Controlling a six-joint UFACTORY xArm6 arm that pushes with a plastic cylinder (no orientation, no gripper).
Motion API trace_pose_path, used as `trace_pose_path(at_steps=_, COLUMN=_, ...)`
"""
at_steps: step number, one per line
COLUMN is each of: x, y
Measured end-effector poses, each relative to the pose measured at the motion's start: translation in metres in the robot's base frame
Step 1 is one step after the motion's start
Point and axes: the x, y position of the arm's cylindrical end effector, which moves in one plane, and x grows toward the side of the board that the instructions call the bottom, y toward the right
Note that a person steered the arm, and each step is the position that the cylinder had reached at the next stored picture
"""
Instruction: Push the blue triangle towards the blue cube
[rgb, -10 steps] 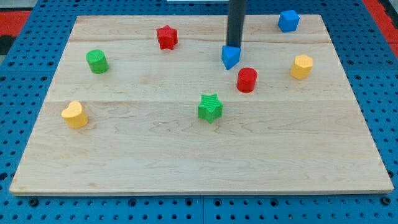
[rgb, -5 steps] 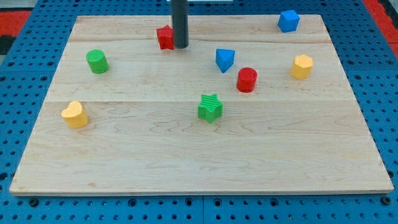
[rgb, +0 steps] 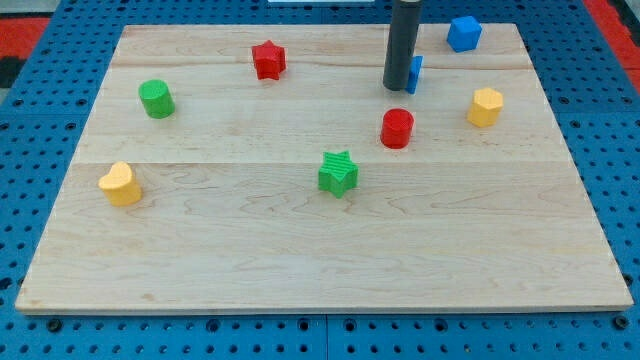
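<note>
The blue triangle (rgb: 415, 73) sits near the view's top, right of centre, mostly hidden behind my rod; only its right edge shows. My tip (rgb: 399, 88) is at the triangle's left side, touching or nearly touching it. The blue cube (rgb: 463, 33) stands at the view's top right, up and to the right of the triangle, with a short gap between them.
A red cylinder (rgb: 397, 128) is just below the tip. A yellow block (rgb: 486, 106) is at the right, a green star (rgb: 339, 172) near the centre, a red star (rgb: 268, 59) at top left, a green cylinder (rgb: 156, 98) and a yellow heart (rgb: 120, 184) at the left.
The tip swung left to the red star, then came back right. The blue triangle has moved up and to the right, closer to the blue cube.
</note>
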Motion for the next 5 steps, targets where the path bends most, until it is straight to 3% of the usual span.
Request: trace_pose_path(at_steps=5, x=-0.001, y=0.013)
